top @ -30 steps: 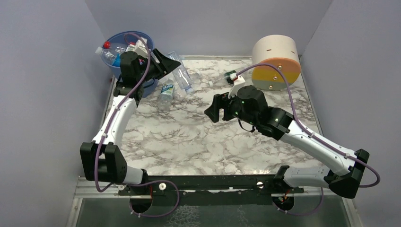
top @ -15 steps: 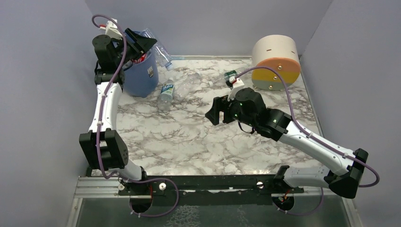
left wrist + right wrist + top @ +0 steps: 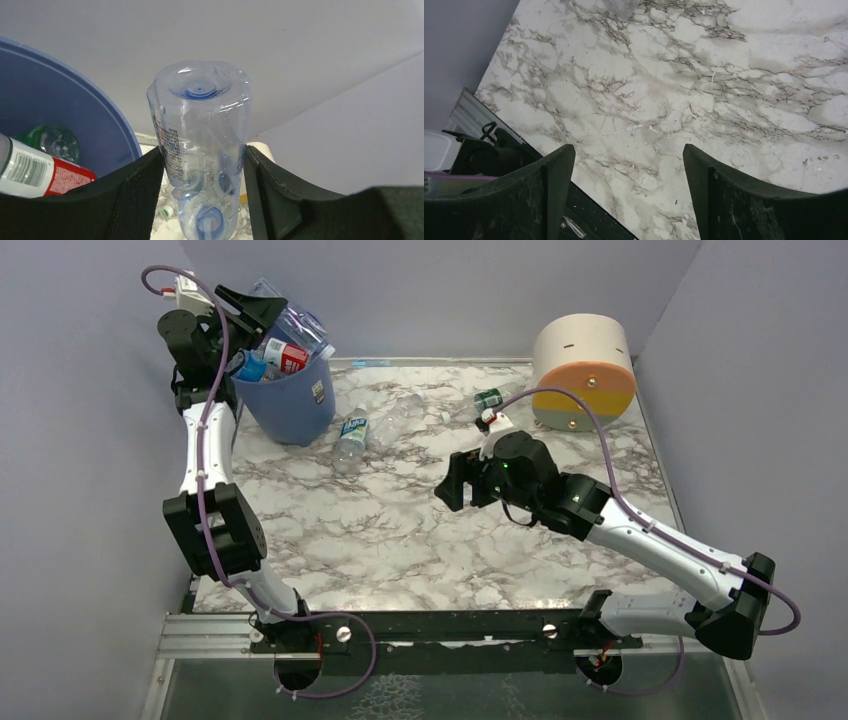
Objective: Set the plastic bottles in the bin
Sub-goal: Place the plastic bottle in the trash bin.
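My left gripper (image 3: 268, 312) is shut on a clear plastic bottle (image 3: 305, 326) and holds it over the open top of the blue bin (image 3: 292, 400). In the left wrist view the bottle (image 3: 200, 115) stands base-up between my fingers (image 3: 135, 195), with the bin wall (image 3: 60, 100) to the left. Inside the bin lie a red-labelled bottle (image 3: 47, 174) and a green one (image 3: 56, 142). On the table lie a blue-labelled bottle (image 3: 352, 434), a clear bottle (image 3: 402, 408) and a green-labelled bottle (image 3: 487, 398). My right gripper (image 3: 446, 486) is open and empty above the marble (image 3: 664, 85).
The cream, orange and yellow drum (image 3: 583, 368) lies at the back right. Grey walls close in the table on the left, back and right. The black front rail (image 3: 584, 220) shows under the right gripper.
My left arm has carried the clear bottle up and to the left, to above the bin's opening. The right arm has barely moved.
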`<move>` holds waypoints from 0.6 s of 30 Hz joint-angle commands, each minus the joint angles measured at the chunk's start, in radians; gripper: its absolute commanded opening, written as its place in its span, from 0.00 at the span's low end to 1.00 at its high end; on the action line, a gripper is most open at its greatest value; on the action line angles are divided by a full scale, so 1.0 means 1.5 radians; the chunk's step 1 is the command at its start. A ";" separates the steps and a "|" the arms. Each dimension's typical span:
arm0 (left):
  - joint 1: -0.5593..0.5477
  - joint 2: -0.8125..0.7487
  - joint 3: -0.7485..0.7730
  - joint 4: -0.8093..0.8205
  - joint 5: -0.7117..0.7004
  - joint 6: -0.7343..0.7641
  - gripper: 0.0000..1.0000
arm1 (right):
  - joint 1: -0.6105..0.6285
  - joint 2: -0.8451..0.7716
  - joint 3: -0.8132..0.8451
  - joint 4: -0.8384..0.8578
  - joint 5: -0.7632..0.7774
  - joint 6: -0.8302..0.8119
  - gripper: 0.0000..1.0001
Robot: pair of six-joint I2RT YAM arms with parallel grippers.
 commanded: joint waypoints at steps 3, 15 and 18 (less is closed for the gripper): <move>0.018 0.053 0.063 0.074 -0.019 -0.005 0.60 | 0.004 0.006 -0.007 0.004 -0.021 0.006 0.82; 0.020 0.077 0.070 0.133 -0.120 0.116 0.60 | 0.004 0.024 -0.002 0.004 -0.032 0.001 0.82; 0.020 0.077 0.071 0.146 -0.151 0.147 0.60 | 0.004 0.025 -0.003 0.005 -0.036 0.001 0.82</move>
